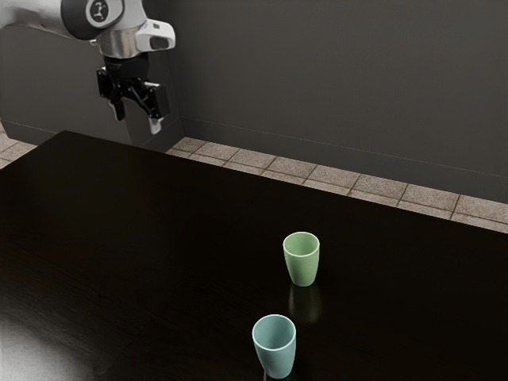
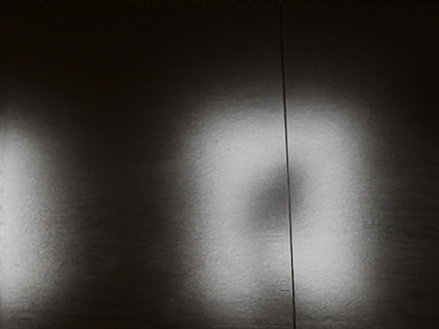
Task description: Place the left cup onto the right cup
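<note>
Opening step: nothing had been grasped yet. My black two-finger fingers (image 1: 140, 111) hung high over the far corner of the dark glossy table (image 1: 119, 238), at the exterior view's left. They were parted, with nothing between them, and both cups stood well apart from them.

The pale green plastic cup (image 1: 302, 258) stood upright with its mouth up, toward the exterior view's right. The light blue plastic cup (image 1: 275, 345) stood near it but not touching, also upright, closer to the camera. Both were smooth and tapered, narrower at the base, and looked the same size. I judged one should nest into the other.

The wrist view gave me bare table with glare and a thin seam.

Which cup counted as the left one I couldn't settle from here. The next move called for a long reach across and down, lining my open fingers over that cup's rim.
</note>
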Available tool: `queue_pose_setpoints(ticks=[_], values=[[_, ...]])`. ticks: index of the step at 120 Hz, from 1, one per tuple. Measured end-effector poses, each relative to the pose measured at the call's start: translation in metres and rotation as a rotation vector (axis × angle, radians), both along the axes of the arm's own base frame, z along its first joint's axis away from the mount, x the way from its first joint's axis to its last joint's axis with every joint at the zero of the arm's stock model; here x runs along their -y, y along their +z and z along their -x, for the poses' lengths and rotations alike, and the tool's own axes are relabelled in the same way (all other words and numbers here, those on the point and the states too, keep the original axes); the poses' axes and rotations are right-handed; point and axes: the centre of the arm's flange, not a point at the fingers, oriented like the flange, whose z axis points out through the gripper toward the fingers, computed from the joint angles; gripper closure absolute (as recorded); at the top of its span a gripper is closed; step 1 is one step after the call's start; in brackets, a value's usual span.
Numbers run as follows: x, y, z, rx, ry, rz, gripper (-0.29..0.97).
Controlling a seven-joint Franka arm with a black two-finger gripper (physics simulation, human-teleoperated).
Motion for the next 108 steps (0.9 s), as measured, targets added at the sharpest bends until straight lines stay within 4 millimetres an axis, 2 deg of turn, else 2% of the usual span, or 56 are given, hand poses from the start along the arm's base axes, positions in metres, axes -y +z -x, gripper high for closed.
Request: queue_pose_setpoints(ticks=[27, 57, 82, 108], values=[[0.004, -0.004, -0.005, 0.016, -0.004, 0.000, 0.00], [0.057, -0.017, -0.014, 0.024, -0.048, 0.006, 0.00], [0.068, -0.032, -0.022, 0.022, 0.012, 0.009, 0.00], [0.102, -0.046, -0.026, 0.021, 0.043, 0.006, 0.00]])
